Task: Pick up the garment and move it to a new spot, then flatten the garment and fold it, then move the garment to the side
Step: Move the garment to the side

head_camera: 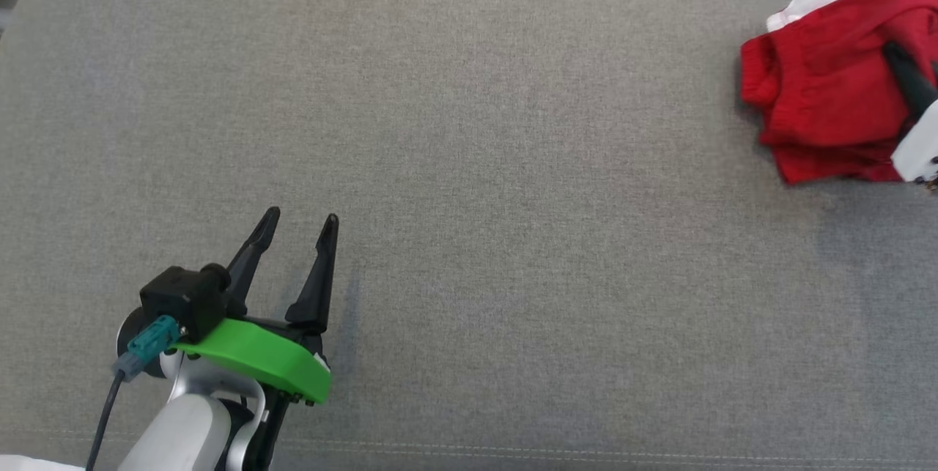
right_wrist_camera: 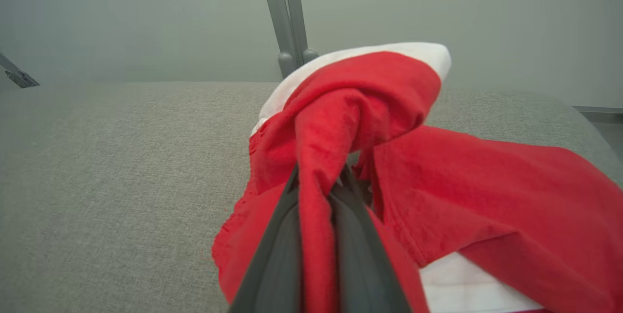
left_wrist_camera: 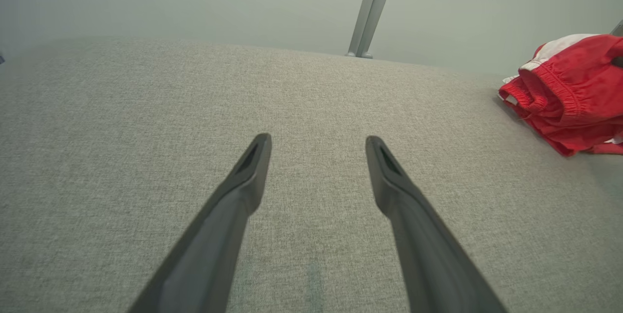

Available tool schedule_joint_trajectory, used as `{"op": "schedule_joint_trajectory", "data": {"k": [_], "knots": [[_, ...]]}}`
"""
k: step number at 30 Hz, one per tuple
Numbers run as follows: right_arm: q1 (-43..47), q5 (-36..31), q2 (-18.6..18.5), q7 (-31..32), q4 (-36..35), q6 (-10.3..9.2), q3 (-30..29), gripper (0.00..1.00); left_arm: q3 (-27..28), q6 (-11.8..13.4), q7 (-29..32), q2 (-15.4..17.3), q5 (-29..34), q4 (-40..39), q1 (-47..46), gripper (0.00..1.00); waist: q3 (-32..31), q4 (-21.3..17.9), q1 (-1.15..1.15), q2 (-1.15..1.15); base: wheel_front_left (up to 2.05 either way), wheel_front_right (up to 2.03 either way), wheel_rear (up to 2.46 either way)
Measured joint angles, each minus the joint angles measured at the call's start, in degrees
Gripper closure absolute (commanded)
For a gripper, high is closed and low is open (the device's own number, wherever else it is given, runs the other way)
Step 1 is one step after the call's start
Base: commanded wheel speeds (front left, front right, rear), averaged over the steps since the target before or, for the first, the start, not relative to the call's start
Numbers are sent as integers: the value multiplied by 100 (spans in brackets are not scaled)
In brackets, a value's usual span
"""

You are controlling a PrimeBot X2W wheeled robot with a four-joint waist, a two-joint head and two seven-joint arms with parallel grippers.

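1. the garment [head_camera: 821,90], red with a white band, sits folded at the far right of the grey worktop [head_camera: 469,163], towards its back edge.
2. the right end effector [head_camera: 898,61] is clamped on it. in the right wrist view its 2 fingers [right_wrist_camera: 277,254] stand nearly together with a twist of red cloth pinched between them. the rest of the cloth drapes down to the right.
3. the left end effector [head_camera: 302,216] is spread wide and holds nothing. it is over bare worktop at the lower left of the head view, fingers pointing away from the robot.
4. the relation that counts: the garment lies well apart from the left end effector, across the worktop to its right and somewhat farther out. the left wrist view catches it at the right edge. the right arm is much the nearer, with its fingers in the cloth.
5. long axis: the garment is a folded bundle, cut off by the frame edge, so i cannot tell which way it runs.
6. judgement: this looks like the last step, moving the folded garment to the side. the bare worktop lies to the garment's left, but the carry would probably go rightward and back, to the side of the worktop, where it can be let go.
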Motion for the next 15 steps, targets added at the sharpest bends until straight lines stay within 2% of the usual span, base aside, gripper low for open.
{"op": "schedule_joint_trajectory", "data": {"k": [7, 15], "knots": [[-310, -15, -514, 78, -155, 5, -293, 100, 38, 0, 8, 25, 40, -91, -140, 0, 413, 3, 0, 0, 0, 0, 0], [-355, 334, -688, 130, -136, 73, -578, 100, 52, 0, 8, 32, 42, -82, -279, 0, 720, 4, 0, 0, 0, 0, 0]]}}
